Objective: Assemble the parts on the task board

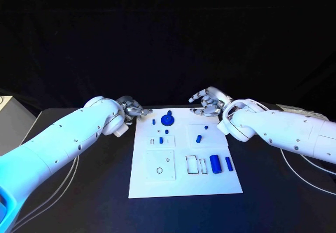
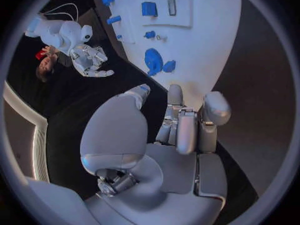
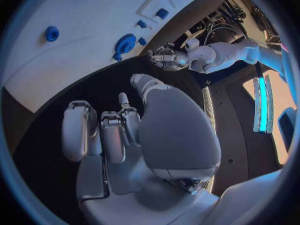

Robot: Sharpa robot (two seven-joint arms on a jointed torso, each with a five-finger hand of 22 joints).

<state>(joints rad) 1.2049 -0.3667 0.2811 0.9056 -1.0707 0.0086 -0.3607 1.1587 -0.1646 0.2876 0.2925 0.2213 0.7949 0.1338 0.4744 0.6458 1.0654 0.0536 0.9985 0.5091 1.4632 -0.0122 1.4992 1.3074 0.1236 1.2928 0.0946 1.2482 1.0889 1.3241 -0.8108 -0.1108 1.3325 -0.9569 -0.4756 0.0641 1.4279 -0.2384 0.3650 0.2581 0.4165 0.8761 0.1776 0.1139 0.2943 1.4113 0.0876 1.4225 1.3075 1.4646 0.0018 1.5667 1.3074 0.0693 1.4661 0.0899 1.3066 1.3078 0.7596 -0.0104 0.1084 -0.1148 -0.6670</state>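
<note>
The white task board (image 1: 183, 187) lies in the middle of the black table. A blue gear (image 1: 167, 119) stands near its far edge. Small blue parts (image 1: 198, 139) lie in the middle, and a blue cylinder (image 1: 215, 164) and a blue bar (image 1: 229, 163) lie at the right. My left hand (image 1: 133, 109) hovers off the board's far left corner and holds nothing; its fingers (image 2: 178, 127) are bent and the thumb (image 2: 139, 92) stands apart. My right hand (image 1: 208, 103) hovers off the far right corner, also holding nothing, with its fingers (image 3: 103, 135) bent. The gear (image 2: 153, 60) (image 3: 125, 44) lies between my hands.
Recessed outlines (image 1: 160, 165) mark the board's near half. White cables (image 1: 301, 167) run over the table beside my right arm. A pale box (image 1: 8, 109) stands at the table's far left edge. Bare black table surrounds the board.
</note>
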